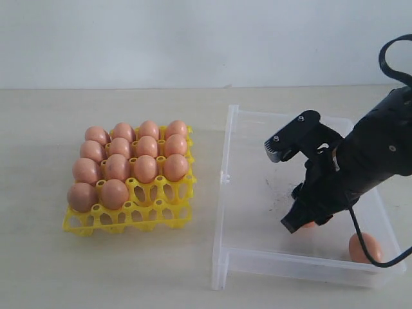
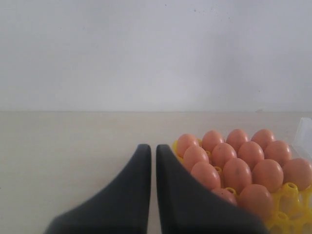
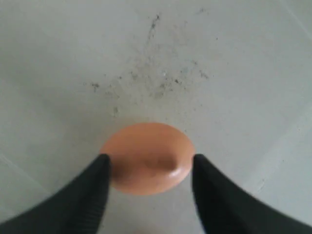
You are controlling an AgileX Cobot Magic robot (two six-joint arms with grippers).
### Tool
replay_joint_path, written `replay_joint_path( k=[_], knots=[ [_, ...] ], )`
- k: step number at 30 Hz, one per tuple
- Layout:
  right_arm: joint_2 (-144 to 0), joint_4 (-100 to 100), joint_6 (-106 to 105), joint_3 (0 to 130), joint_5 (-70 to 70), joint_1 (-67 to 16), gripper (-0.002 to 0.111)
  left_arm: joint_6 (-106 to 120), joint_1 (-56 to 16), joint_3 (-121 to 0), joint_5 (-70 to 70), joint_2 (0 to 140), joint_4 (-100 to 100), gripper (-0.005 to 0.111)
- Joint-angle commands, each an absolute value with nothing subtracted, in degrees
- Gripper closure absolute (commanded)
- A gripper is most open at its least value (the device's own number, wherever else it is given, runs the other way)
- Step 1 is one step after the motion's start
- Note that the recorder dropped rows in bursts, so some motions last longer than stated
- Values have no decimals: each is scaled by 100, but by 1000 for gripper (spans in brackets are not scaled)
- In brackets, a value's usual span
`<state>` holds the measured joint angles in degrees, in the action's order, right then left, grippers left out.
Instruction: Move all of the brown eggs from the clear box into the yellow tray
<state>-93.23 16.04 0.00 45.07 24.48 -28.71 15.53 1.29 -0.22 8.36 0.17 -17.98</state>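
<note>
Yellow plastic tray [image 1: 129, 222] sits on the left of a pale table [image 1: 96, 277], fourteen brown eggs [image 1: 145, 168] standing in its cups: three full rows of four, and two more at the left of the front row. The two cups at the front right are unfilled.

Well apart to the right lies the clear box [image 1: 222, 193], low-walled and see-through, with dark scuff marks [image 3: 146, 78] scattered over its floor. Two eggs are in it. A loose egg [image 1: 365, 248] rests on the floor in the near right corner, partly crossed by a black cable [image 1: 360, 235].

A second egg [image 3: 146, 156] lies on its side on the box floor, just short of the scuff marks. The right arm [image 1: 367, 161] reaches down into the box over it. From the wrist camera, the right end effector [image 3: 148, 163] straddles this egg, one black fingertip at each end of it, the jaws part open while it is down on the plastic.

The left end effector [image 2: 153, 146] is away from the box, its two dark fingers drawn nearly together with only a slit between them and nothing held. The filled tray shows just beyond and to one side of it, against a plain white wall [image 2: 146, 48].
</note>
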Motion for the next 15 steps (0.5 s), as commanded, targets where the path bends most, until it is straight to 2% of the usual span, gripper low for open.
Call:
replay_joint_path(
  k=[1,3,8,15],
  knots=[
    [-9267,1594,151,4546,2658,-2855,34,1555,140,0,753,0,-1828,103],
    [-9267,1594,249,4546,2700,-2855,38,1555,140,0,753,0,-1828,103],
    [-9267,1556,286,4546,2662,-2855,57,1555,140,0,753,0,-1828,103],
    [-9267,2100,784,4534,3369,-2855,56,1555,140,0,753,0,-1828,103]
  ],
)
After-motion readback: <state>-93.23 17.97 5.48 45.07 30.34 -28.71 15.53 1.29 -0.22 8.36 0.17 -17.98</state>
